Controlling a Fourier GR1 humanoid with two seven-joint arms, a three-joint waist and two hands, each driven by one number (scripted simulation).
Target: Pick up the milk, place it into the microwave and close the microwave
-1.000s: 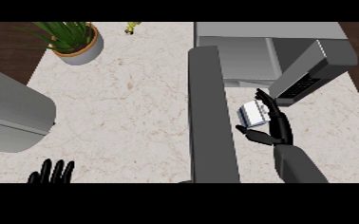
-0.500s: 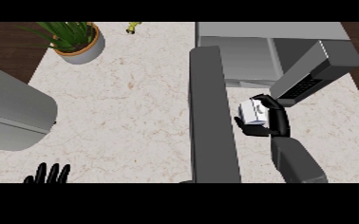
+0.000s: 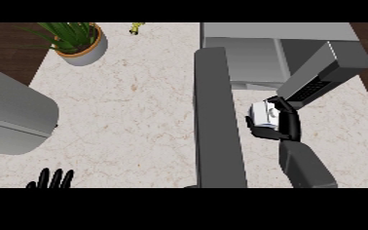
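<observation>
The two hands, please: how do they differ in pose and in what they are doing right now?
The right hand is curled round the milk before the open microwave; the left hand holds nothing. The right shows with its forearm; the left shows only straight fingers at the lower edge. Both are black.

I see a cream counter [image 3: 137, 122] with faint brown speckling — marble-like. The milk [image 3: 263, 113] is white and pale grey, wrapped in my black right hand [image 3: 277, 126]. The microwave [image 3: 251, 58] is grey, its door [image 3: 218, 122] darker grey. The green plant [image 3: 68, 31] sits in a grey, orange-rimmed pot [image 3: 87, 53].
</observation>
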